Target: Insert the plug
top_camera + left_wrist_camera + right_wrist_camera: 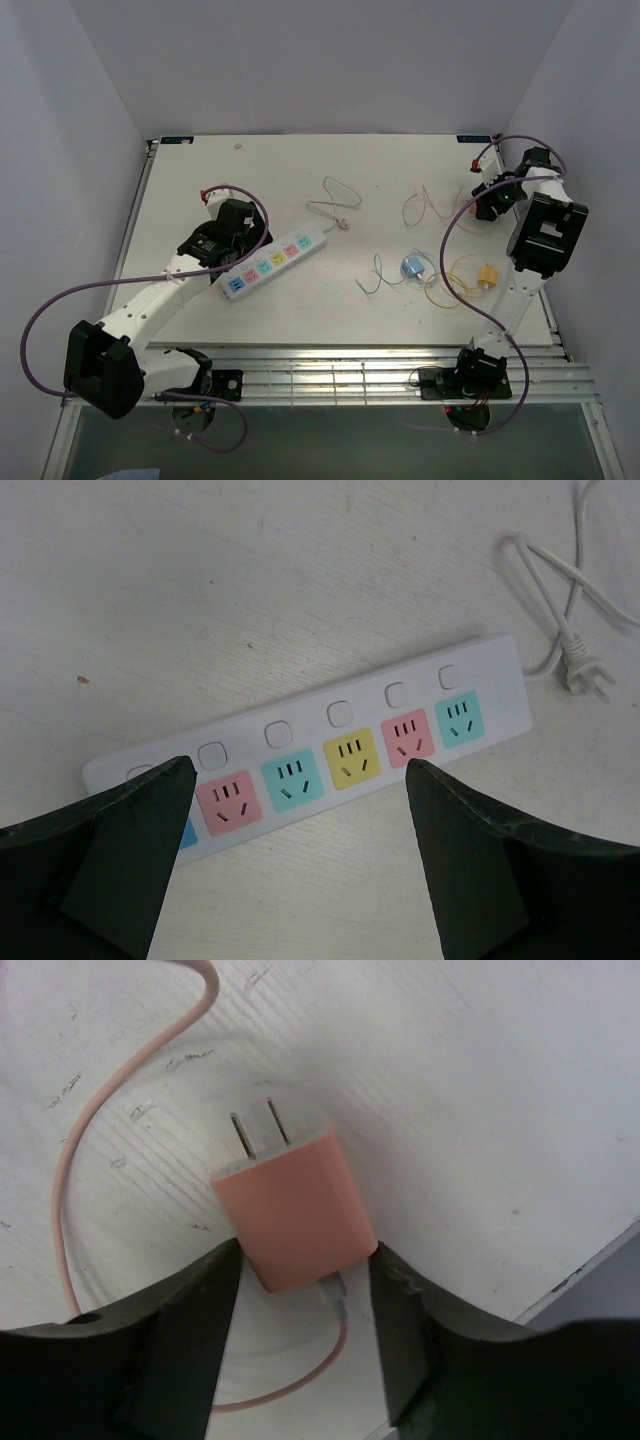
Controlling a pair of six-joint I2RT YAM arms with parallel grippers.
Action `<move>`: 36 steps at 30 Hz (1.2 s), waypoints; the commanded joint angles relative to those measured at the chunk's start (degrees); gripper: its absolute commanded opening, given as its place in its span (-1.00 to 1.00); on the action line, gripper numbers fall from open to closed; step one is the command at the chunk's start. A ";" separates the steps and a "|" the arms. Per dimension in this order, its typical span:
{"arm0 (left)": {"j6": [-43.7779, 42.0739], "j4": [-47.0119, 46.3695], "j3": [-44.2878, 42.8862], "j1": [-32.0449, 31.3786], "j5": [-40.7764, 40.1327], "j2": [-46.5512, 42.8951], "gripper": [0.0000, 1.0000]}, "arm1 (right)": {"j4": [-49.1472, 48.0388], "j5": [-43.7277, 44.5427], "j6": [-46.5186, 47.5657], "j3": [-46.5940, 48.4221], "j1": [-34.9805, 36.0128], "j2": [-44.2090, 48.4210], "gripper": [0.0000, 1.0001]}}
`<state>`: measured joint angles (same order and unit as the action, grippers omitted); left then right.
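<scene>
A white power strip (275, 262) with coloured sockets lies on the table left of centre. My left gripper (228, 240) hovers over its near end, open and empty. In the left wrist view its gripper (300, 780) straddles the pink, teal and yellow sockets of the strip (340, 712). My right gripper (487, 200) is at the far right of the table. In the right wrist view the gripper (305, 1255) is closing on a salmon-pink plug (295, 1210). Both fingers are at the plug's sides, and its two prongs point away from the wrist. Its pink cable (75, 1150) loops to the left.
A white cord with its own plug (585, 670) lies just beyond the strip's far end (335, 205). A small blue plug with a thin cable and a yellow cable with a connector (487, 275) lie at centre right. The table's right edge (600, 1250) is close to the right gripper.
</scene>
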<state>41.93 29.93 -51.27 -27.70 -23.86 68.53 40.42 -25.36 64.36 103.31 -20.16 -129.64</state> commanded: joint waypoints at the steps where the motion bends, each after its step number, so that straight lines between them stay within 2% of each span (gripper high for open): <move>1: -0.45 -0.40 -1.03 0.28 -0.93 -0.42 0.96 | 2.37 -2.93 1.91 -1.18 -1.02 2.99 0.13; 4: -0.45 -0.58 -0.85 0.28 -0.40 -0.42 0.96 | 2.99 -6.00 1.74 -0.21 -1.02 2.64 -0.06; 6: -0.36 -0.66 -0.59 0.28 -0.31 -0.77 0.96 | 3.61 -7.93 1.74 0.66 -1.02 2.56 -0.10; 8: -0.19 -0.58 -0.24 0.28 -0.14 -1.47 0.96 | 3.96 -8.73 1.30 1.11 -1.02 2.73 -0.28; 11: -0.01 -0.49 0.29 0.28 0.13 -2.87 0.96 | 3.79 -11.10 0.86 0.50 -1.11 4.13 -0.39; 12: -0.01 -0.58 0.46 0.28 0.21 -3.23 0.96 | 3.26 -11.37 0.86 0.14 -1.02 5.27 -0.52; 15: 0.25 -0.58 1.08 0.28 0.65 -4.72 0.96 | 1.77 -12.42 0.33 -1.61 -1.02 7.90 -0.66; 22: 0.52 -1.02 2.13 0.28 3.64 -6.66 0.96 | -0.17 -17.87 -1.51 -5.04 -1.02 14.41 -0.72; 27: -1.94 -4.17 1.00 0.28 12.14 -6.83 0.96 | -4.20 -21.48 -6.25 -7.24 -0.41 22.30 -0.72; 30: -2.55 -5.84 -0.06 0.28 16.19 -6.66 0.96 | -6.84 -20.78 -9.34 -9.34 2.22 28.27 -0.76; 32: -2.82 -7.69 -0.41 0.19 21.99 -6.83 0.96 | -9.56 -18.59 -11.26 -11.89 5.82 32.24 -0.77; 33: -3.08 -9.96 -0.59 0.19 26.97 -7.09 0.96 | -13.93 -18.15 -11.97 -15.64 7.23 36.61 -0.78; 36: -2.65 -14.02 -1.11 0.19 32.10 -8.59 0.96 | -20.02 -15.17 -13.99 -21.81 14.17 45.40 -0.78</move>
<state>40.01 22.55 -49.60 -27.57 -1.87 63.20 29.15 -41.30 54.11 85.47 -11.64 -92.75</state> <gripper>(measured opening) 0.979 0.376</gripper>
